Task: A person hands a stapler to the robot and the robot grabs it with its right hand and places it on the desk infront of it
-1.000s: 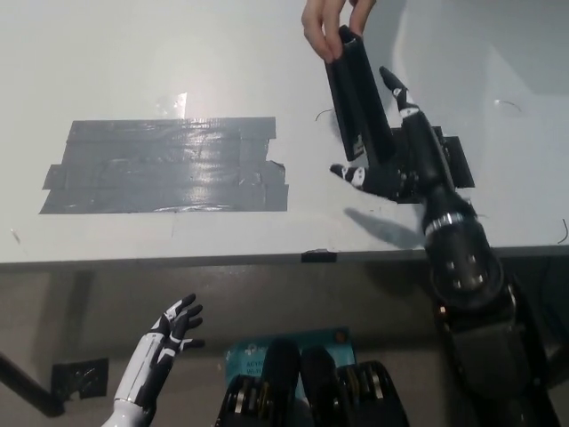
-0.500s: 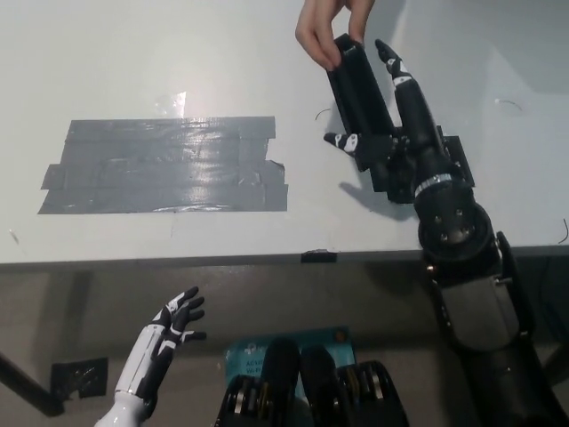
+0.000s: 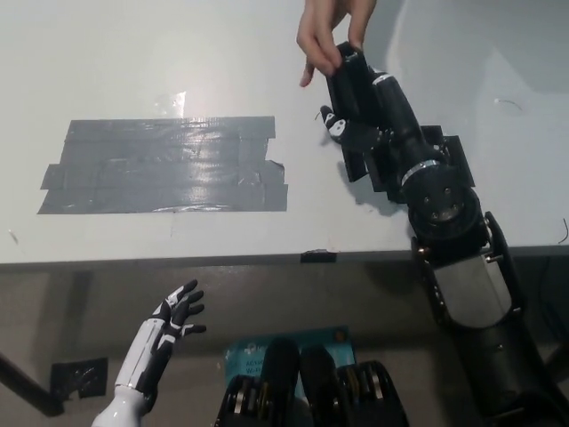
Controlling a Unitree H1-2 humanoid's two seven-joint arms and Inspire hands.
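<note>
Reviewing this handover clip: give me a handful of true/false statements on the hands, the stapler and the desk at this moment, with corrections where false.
1. The right robot hand is wrapped around the black stapler. True.
2. The person's hand has let go of the stapler. False: it grips the stapler's top end.
3. The stapler lies flat on the desk. False: it is held up above the desk between the two hands.
4. The white left robot hand is open, below the desk edge at lower left. True.
5. The grey tape patch sits directly under the stapler. False: it lies well to the left of it.
</note>
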